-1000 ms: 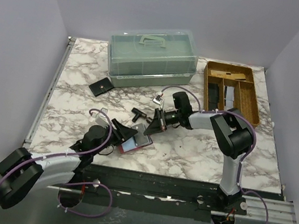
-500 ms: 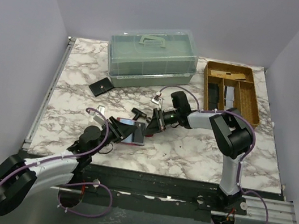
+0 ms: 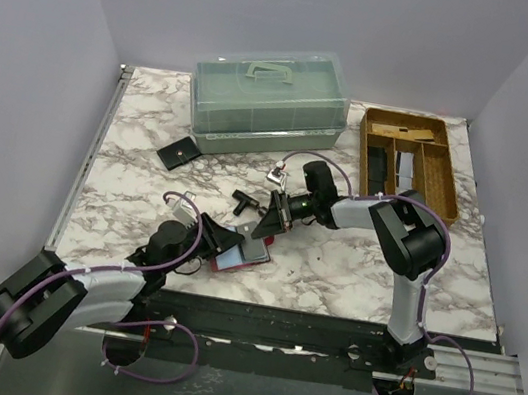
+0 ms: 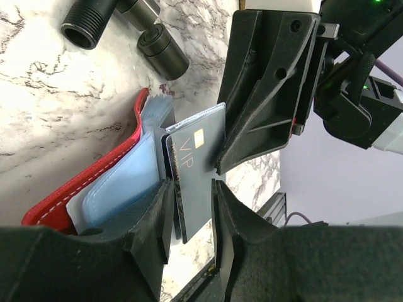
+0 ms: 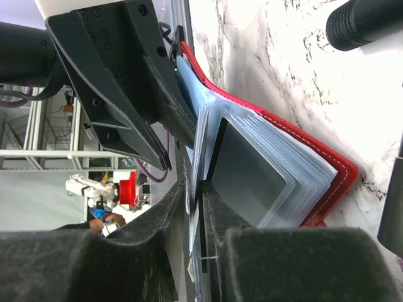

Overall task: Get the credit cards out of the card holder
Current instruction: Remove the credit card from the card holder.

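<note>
Left wrist alone shows left gripper point(image 4: 191, 187) part open at grey VIP card point(image 4: 195, 141); right gripper point(image 5: 192, 184) ajar.

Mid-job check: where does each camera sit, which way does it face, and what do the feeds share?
Top external: above, behind the bases, facing down at the table; both arms show.
Left wrist: on the left arm, past its own fingers toward the grey card and right gripper.
Right wrist: past its own fingers toward the left gripper.
Shared: both wrist views show the red card holder.
</note>
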Controlling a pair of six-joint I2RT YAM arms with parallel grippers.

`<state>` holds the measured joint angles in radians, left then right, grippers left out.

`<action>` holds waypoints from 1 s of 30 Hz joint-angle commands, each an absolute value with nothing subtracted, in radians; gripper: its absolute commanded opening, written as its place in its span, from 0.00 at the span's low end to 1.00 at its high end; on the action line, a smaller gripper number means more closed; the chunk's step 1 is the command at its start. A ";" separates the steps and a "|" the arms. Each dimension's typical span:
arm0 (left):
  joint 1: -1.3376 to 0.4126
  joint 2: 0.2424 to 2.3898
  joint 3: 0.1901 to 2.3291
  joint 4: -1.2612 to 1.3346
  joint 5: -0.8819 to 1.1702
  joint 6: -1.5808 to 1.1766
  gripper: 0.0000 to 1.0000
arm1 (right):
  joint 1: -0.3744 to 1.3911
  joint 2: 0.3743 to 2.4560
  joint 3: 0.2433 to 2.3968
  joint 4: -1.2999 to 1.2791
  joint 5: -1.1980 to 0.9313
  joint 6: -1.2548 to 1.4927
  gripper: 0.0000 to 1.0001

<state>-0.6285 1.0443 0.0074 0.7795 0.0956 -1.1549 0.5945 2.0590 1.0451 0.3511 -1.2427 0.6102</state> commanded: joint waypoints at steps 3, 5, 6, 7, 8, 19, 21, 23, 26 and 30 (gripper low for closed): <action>-0.627 1.037 0.034 0.828 0.140 -1.136 0.36 | 0.594 2.049 1.037 0.378 -1.273 0.622 0.18; -0.627 1.038 0.041 0.834 0.143 -1.142 0.36 | 0.594 2.051 1.037 0.379 -1.274 0.624 0.18; -0.627 1.040 0.042 0.844 0.147 -1.147 0.35 | 0.594 2.050 1.037 0.381 -1.275 0.626 0.18; -0.628 1.043 0.044 0.862 0.152 -1.152 0.34 | 0.593 2.050 1.037 0.382 -1.277 0.627 0.18; -0.627 1.047 0.042 0.879 0.156 -1.159 0.32 | 0.594 2.048 1.037 0.385 -1.278 0.629 0.18; -0.627 1.094 0.060 0.955 0.185 -1.204 0.27 | 0.593 2.040 1.031 0.441 -1.311 0.681 0.18; -0.627 1.113 0.068 0.962 0.196 -1.204 0.28 | 0.593 2.039 1.029 0.454 -1.319 0.694 0.13; -0.627 1.131 0.077 0.979 0.204 -1.207 0.28 | 0.594 2.042 1.026 0.476 -1.329 0.713 0.08; -0.627 1.150 0.088 0.996 0.207 -1.219 0.28 | 0.594 2.046 1.020 0.511 -1.343 0.749 0.03; -0.627 1.162 0.092 1.021 0.207 -1.235 0.28 | 0.593 2.052 1.010 0.571 -1.363 0.811 0.02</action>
